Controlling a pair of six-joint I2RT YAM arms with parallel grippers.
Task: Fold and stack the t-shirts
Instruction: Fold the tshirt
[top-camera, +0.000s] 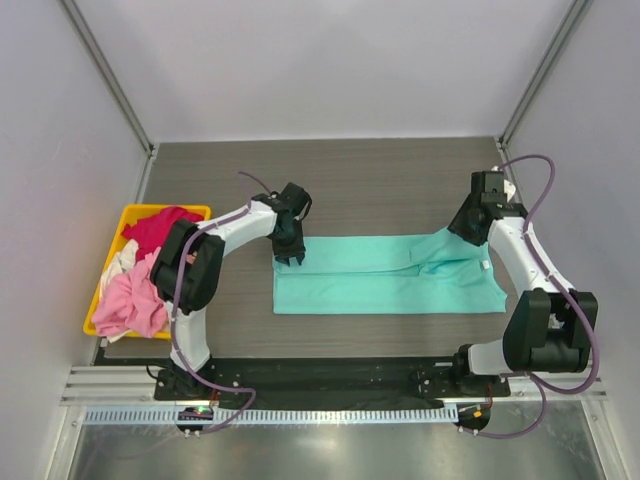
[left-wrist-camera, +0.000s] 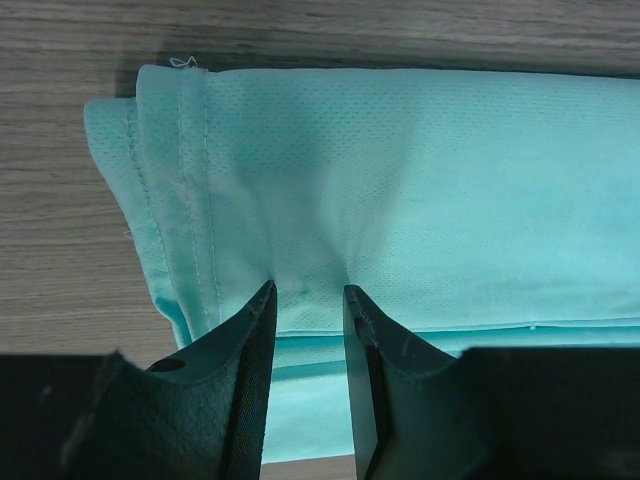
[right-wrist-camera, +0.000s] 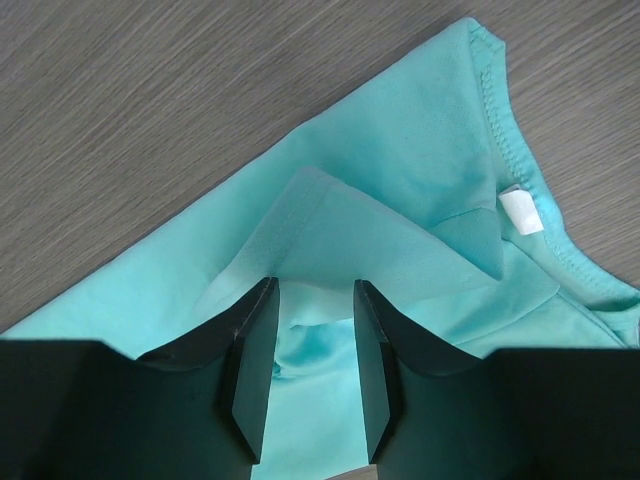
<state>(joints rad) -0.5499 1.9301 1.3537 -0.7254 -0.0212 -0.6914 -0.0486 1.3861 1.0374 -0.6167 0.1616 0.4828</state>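
A teal t-shirt (top-camera: 385, 275) lies flat on the dark wood table, folded lengthwise into a long band. My left gripper (top-camera: 290, 255) is over its left end, by the stitched hem (left-wrist-camera: 190, 180). Its jaws (left-wrist-camera: 308, 290) stand slightly apart, tips down on the cloth. My right gripper (top-camera: 462, 232) is over the collar end, where a white label (right-wrist-camera: 518, 210) shows. Its jaws (right-wrist-camera: 315, 285) stand slightly apart over a raised fold of the teal cloth (right-wrist-camera: 340, 230). The magenta-red shirt (top-camera: 160, 228), whitish shirt (top-camera: 118, 262) and light pink shirt (top-camera: 132, 300) lie crumpled in the bin.
A yellow plastic bin (top-camera: 170, 210) sits at the table's left edge, the pink shirt spilling over its near rim. White walls enclose the table on the left, back and right. Bare wood (top-camera: 380, 180) lies behind the teal shirt.
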